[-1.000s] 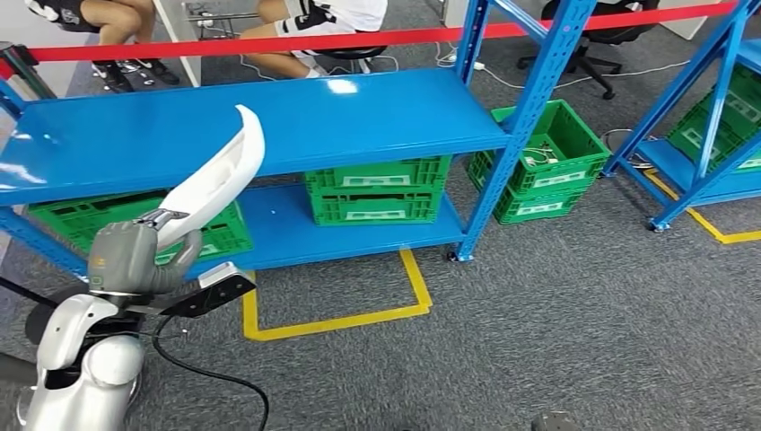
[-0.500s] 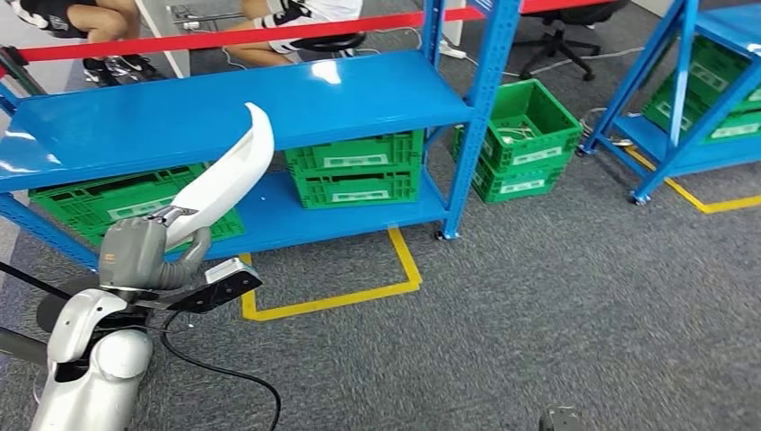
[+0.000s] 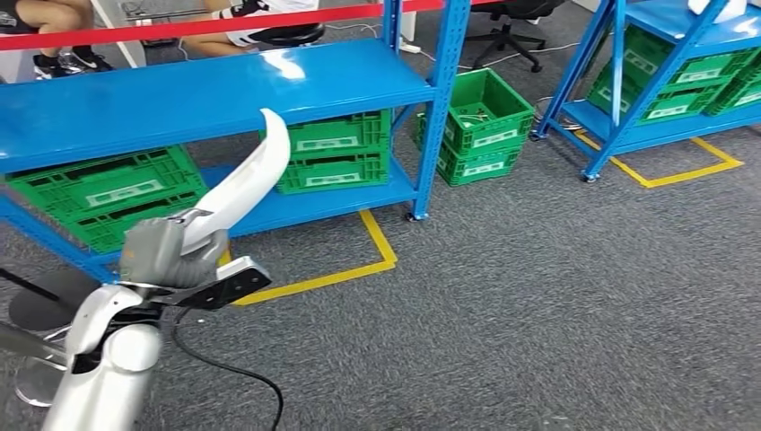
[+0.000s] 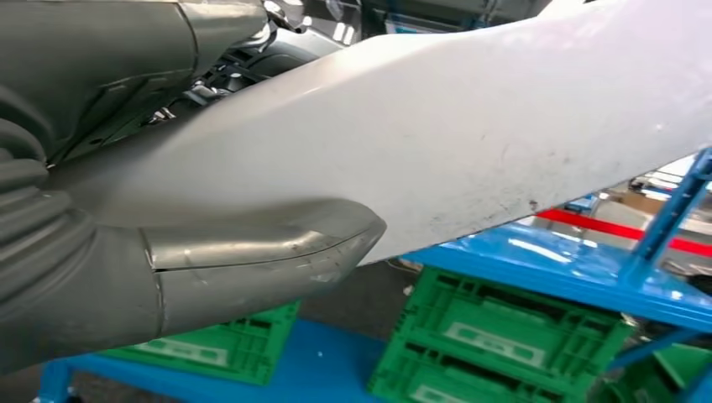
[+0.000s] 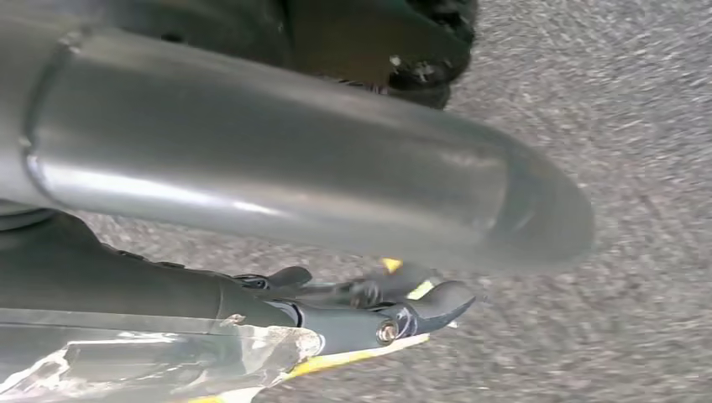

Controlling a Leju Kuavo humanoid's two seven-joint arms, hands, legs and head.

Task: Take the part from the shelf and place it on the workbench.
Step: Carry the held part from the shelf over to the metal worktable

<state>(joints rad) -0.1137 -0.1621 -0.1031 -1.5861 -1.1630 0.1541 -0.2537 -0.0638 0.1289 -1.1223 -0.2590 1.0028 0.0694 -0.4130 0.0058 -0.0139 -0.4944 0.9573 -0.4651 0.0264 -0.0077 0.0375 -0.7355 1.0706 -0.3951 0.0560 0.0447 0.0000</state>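
Observation:
The part (image 3: 244, 180) is a long, curved white shell, and my left hand (image 3: 166, 251) grips its lower end, holding it up at a slant in front of the blue shelf (image 3: 206, 90). Close up in the left wrist view, the white part (image 4: 470, 143) lies across the hand, with the grey thumb (image 4: 252, 269) pressed against it. My right hand (image 5: 252, 193) hangs over grey carpet with its dark fingers (image 5: 369, 306) stretched out and nothing in them.
Green crates (image 3: 332, 153) sit on the shelf's lower level, and another green crate (image 3: 476, 121) stands on the floor beside its post. A second blue shelf (image 3: 664, 54) is at the far right. Yellow floor tape (image 3: 359, 260), a red barrier tape (image 3: 179, 27) and seated people lie beyond.
The camera has swung to the right, so the shelf and crates have slid left in the picture. My left hand still holds the white part the same way.

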